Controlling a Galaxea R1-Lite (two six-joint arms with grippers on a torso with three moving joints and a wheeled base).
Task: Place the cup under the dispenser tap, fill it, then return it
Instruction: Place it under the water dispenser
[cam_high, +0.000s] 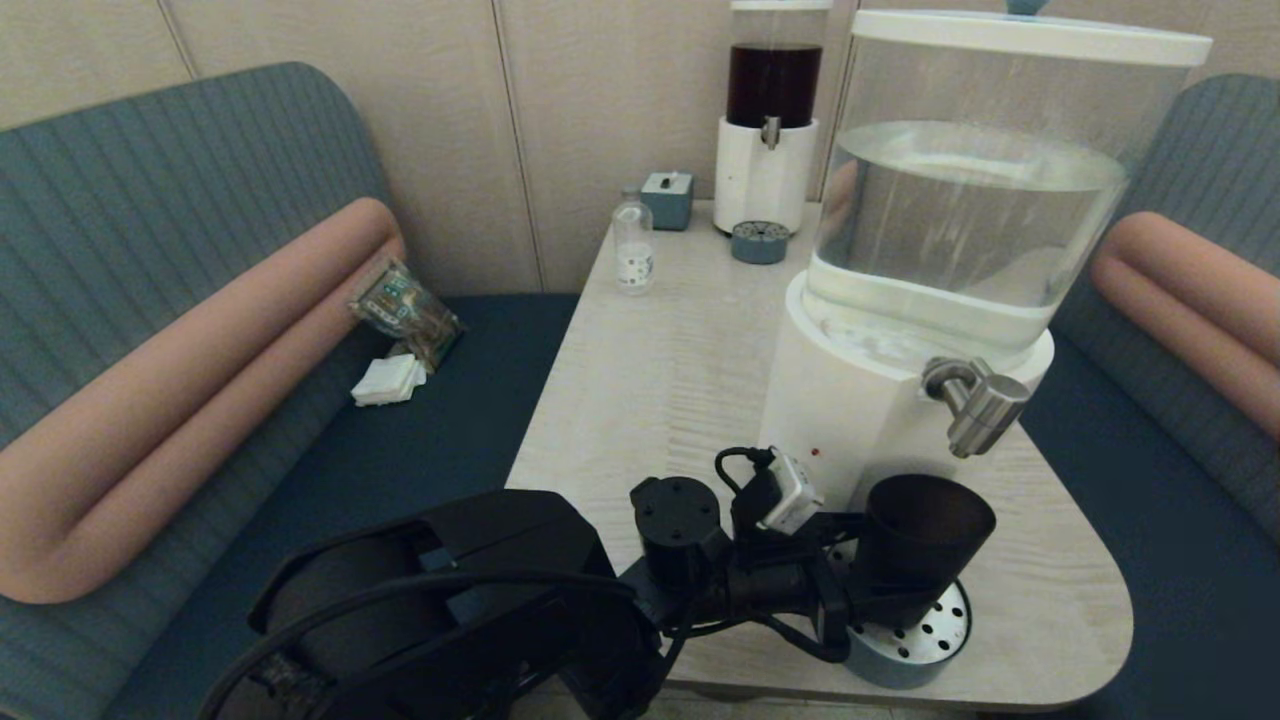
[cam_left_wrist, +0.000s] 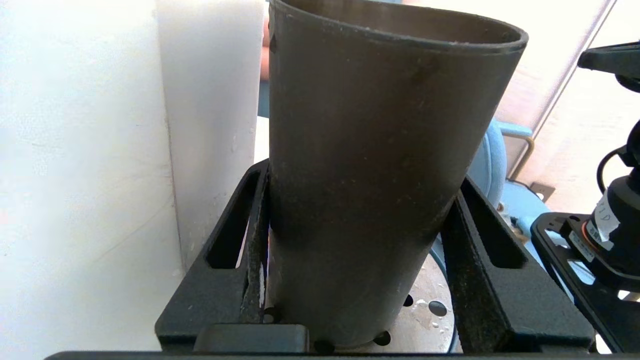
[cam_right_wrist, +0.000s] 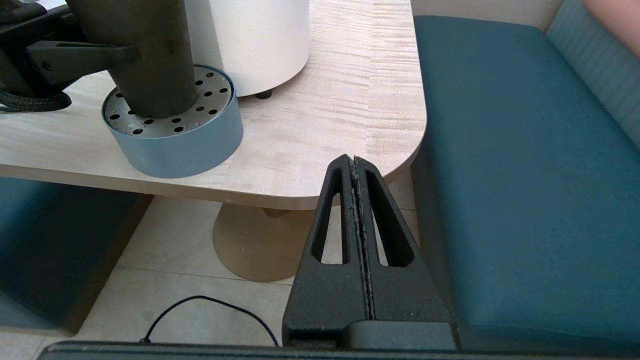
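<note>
The dark tapered cup (cam_high: 925, 540) stands upright on the round perforated drip tray (cam_high: 935, 630) at the table's near right. The brushed-metal dispenser tap (cam_high: 975, 400) of the big white-based dispenser (cam_high: 850, 400) hangs just above the right part of the cup's rim. No water stream shows. My left gripper (cam_high: 905, 585) reaches in from the left and is shut on the cup (cam_left_wrist: 370, 175), with a finger (cam_left_wrist: 252, 235) pressed to each side of it. My right gripper (cam_right_wrist: 354, 159) is shut on nothing, low beside the table's near right corner.
A smaller dispenser with dark liquid (cam_high: 770, 120), a clear bottle (cam_high: 633, 250) and a small blue box (cam_high: 668, 198) stand at the table's far end. Blue benches flank the table (cam_high: 650, 380). A snack pack (cam_high: 405, 310) and tissues lie on the left bench.
</note>
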